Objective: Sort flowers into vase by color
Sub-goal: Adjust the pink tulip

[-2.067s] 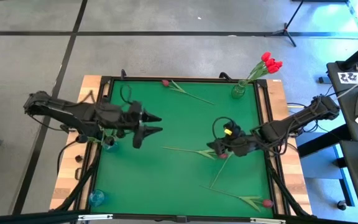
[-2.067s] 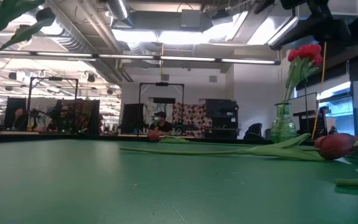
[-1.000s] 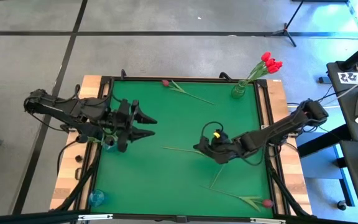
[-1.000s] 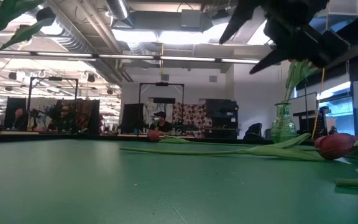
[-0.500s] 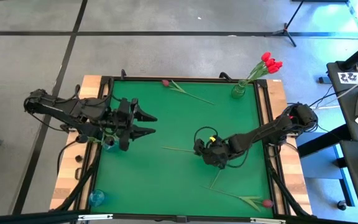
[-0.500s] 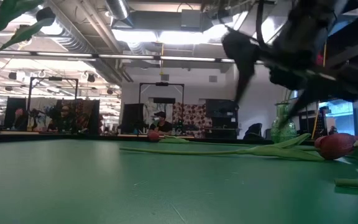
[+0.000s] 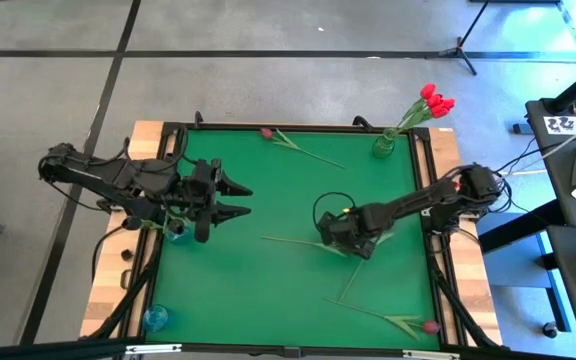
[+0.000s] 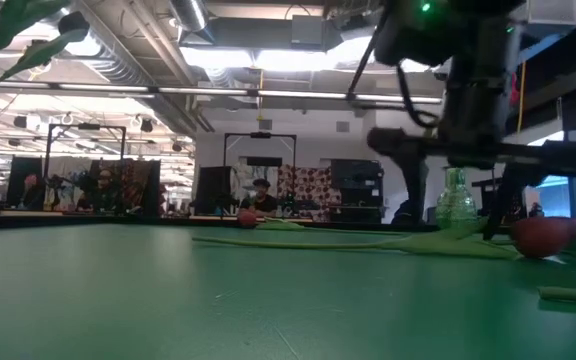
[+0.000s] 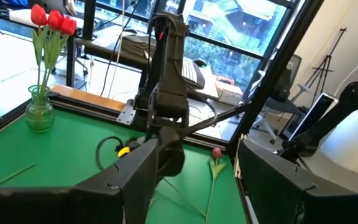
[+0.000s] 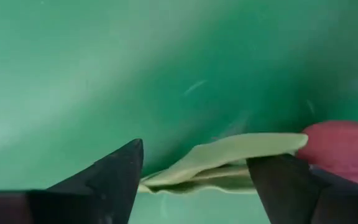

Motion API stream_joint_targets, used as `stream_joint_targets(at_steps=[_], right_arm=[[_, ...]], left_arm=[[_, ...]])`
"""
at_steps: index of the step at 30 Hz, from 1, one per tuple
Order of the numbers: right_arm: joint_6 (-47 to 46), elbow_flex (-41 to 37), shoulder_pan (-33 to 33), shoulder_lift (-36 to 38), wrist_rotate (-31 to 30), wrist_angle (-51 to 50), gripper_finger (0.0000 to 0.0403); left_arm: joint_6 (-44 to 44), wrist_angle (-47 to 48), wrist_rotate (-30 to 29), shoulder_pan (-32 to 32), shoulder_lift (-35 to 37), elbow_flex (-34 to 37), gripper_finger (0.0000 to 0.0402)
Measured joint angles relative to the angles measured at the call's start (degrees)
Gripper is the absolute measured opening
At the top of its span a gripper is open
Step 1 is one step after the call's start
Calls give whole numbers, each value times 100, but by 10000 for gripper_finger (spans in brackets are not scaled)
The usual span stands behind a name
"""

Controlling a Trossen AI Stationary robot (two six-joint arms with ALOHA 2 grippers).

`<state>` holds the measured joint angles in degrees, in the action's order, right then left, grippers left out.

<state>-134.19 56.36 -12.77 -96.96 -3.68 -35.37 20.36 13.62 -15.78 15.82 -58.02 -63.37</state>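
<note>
Right end effector [image 10: 194,171] open, straddling tulip [image 10: 337,144] leaves on mat

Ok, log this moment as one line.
right hand: open, straddling tulip mid-mat | left hand: open, waiting near blue vase | red tulips in clear vase

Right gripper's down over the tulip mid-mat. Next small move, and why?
Probably close the right gripper: its open fingers already straddle the pale green leaf and stem of the red-headed artificial tulip lying on the green mat. The left gripper waits open near the left edge.
</note>
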Motion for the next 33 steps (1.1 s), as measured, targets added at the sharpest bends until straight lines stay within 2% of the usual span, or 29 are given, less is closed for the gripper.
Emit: stream_joint_targets(at_steps=[4, 11, 16, 21, 24, 27, 31, 33], right_arm=[[61, 17, 47, -259, 333, 561, 244], [-4, 22, 47, -352, 497, 536, 168], [534, 227, 96, -375, 127, 440, 96], [1466, 656, 236, -359, -567, 464, 11], [2158, 888, 370, -359, -625, 469, 14], [3098, 1135, 492, -359, -931, 480, 9], [4808, 1322, 538, -356, -1128, 1306, 7], [5315, 1321, 522, -407, -1129, 1697, 8]], left_arm=[[22, 62, 6, 69, -2, 0, 218], [20, 99, 13, 259, -2, 0, 218], [13, 98, 19, 279, -2, 0, 218], [7, 89, 17, 273, -2, 0, 218], [6, 79, 3, 272, 24, 0, 218], [9, 83, -5, 269, 94, 0, 218], [96, 94, -7, 269, 295, 0, 218], [158, 95, -8, 269, 379, 0, 218]])
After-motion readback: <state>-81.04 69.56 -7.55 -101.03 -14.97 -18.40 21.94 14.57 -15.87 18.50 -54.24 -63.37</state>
